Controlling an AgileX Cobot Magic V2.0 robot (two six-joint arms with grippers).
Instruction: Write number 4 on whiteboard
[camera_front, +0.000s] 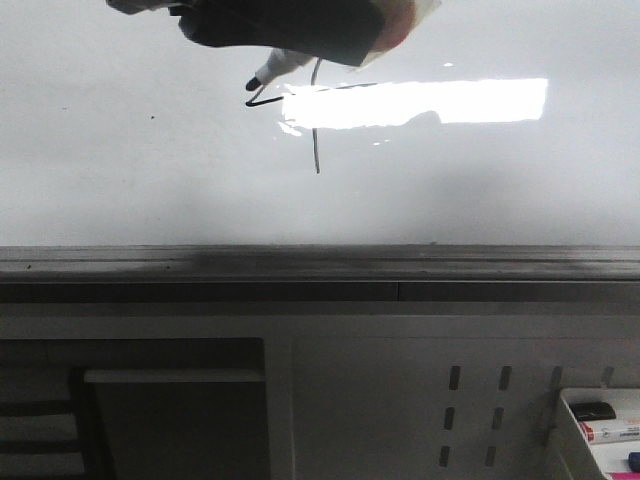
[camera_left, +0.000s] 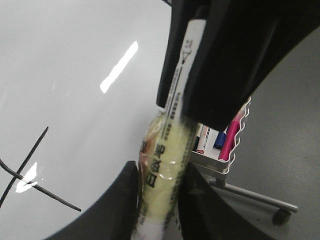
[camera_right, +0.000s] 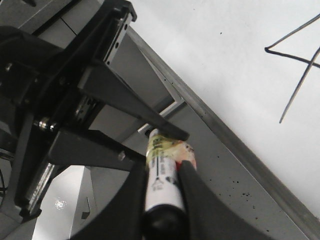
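The whiteboard (camera_front: 120, 150) is a glossy white flat sheet with a grey metal rail along its near edge and a bright rectangular glare; on it the number 4 (camera_front: 312, 110) stands as thin black strokes, a slanted diagonal, a horizontal bar and a slightly curved vertical. The left gripper (camera_left: 161, 200), its smooth black jaws pinching a white marker (camera_left: 181, 95) wrapped in yellowish tape, shows in the front view just beside the far-left strokes. The right gripper (camera_right: 161, 172) has its jaws pinching the same marker (camera_right: 161, 182).
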